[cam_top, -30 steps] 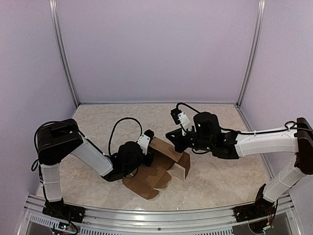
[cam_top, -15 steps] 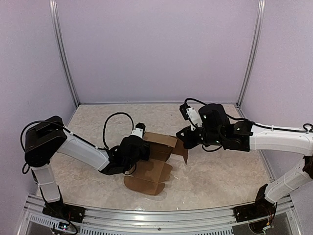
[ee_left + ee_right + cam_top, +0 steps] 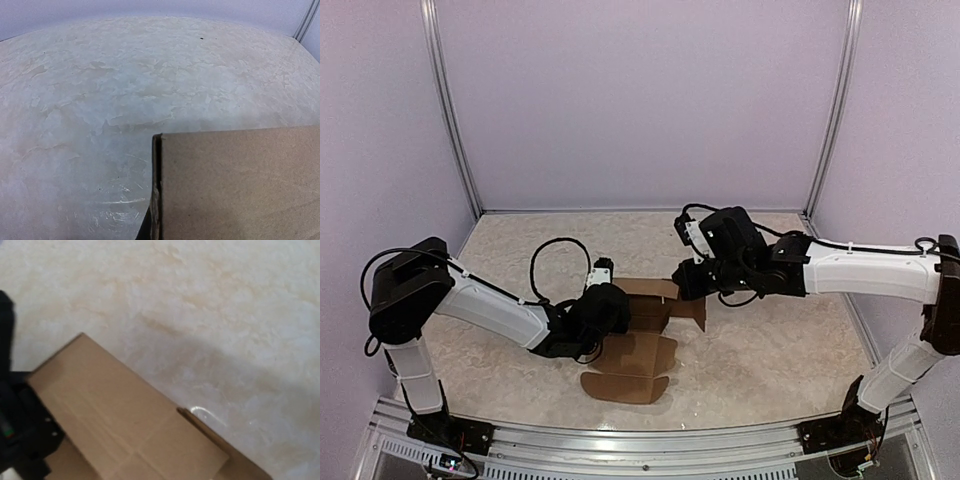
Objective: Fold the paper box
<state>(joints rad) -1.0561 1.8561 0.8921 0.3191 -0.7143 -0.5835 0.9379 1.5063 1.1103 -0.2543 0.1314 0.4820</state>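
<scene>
Box position: I see the paper box (image 3: 638, 352) in the middle of the tabletop (image 3: 775, 350), between my two arms. It is only half formed: the near panel with rounded flaps lies flat and the far panel is raised.
Risk, slip: the cardboard is thin and stiff, so I judge a raised panel could spring back flat if either arm lets go of it or slides off.
Risk, drag: nothing pins the flat part down, so pushing from one side may skate the whole sheet across the tabletop instead of bending a crease.
Risk, crush: pressing off the crease line could buckle a panel.
Left tool (image 3: 610, 306): jaws together, at the left end of the raised panel. Cardboard fills the lower right of its wrist view and hides the fingers, so I cannot tell whether it is pinching the wall.
Right tool (image 3: 685, 282): jaws together, at the right end of the same panel. I cannot confirm contact.
</scene>
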